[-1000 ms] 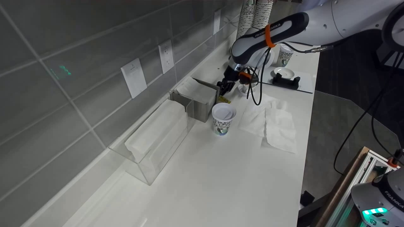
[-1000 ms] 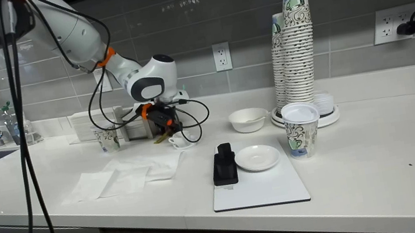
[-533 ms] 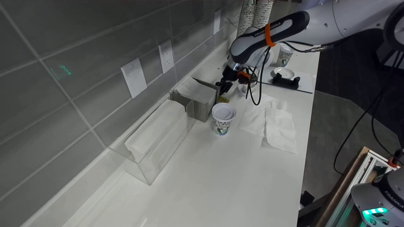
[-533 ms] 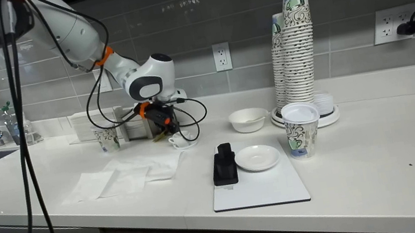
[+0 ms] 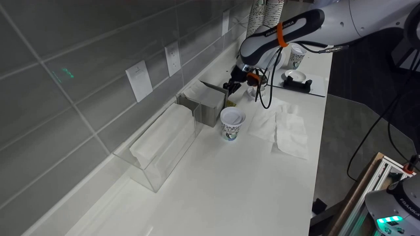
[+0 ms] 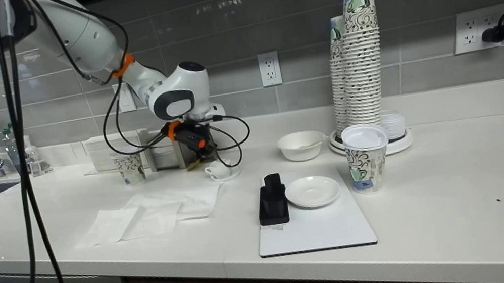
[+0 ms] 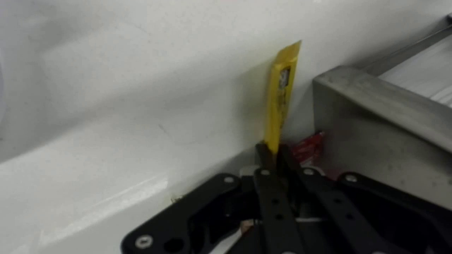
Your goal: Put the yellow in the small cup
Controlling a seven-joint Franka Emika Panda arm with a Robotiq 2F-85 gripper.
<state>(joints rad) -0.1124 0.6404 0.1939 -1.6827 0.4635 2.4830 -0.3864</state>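
Note:
My gripper (image 7: 271, 151) is closing on the end of a narrow yellow packet (image 7: 280, 95), which points away from the fingertips above the counter. The packet also shows in both exterior views (image 5: 231, 103) (image 6: 193, 165), beside the grey napkin holder. The gripper (image 5: 231, 89) is low at the holder's far end. A short white paper cup with a green mark (image 5: 231, 126) stands in front of the holder; it also shows in an exterior view (image 6: 130, 169). A similar lidded paper cup (image 6: 366, 158) stands by the tall stack. A smaller white teacup (image 6: 217, 170) on a saucer stands beside the gripper.
The napkin holder (image 7: 374, 109) is close beside the gripper, with a red packet (image 7: 308, 146) at its foot. Paper napkins (image 6: 151, 214) lie in front. A white bowl (image 6: 301, 146), cup stack (image 6: 363, 71), and board (image 6: 316, 233) with a plate (image 6: 312, 192) and black stand (image 6: 272, 202) are further along.
My gripper has risen slightly and shifted a little toward the napkin holder, and is now closing on the yellow packet. The cups have not moved.

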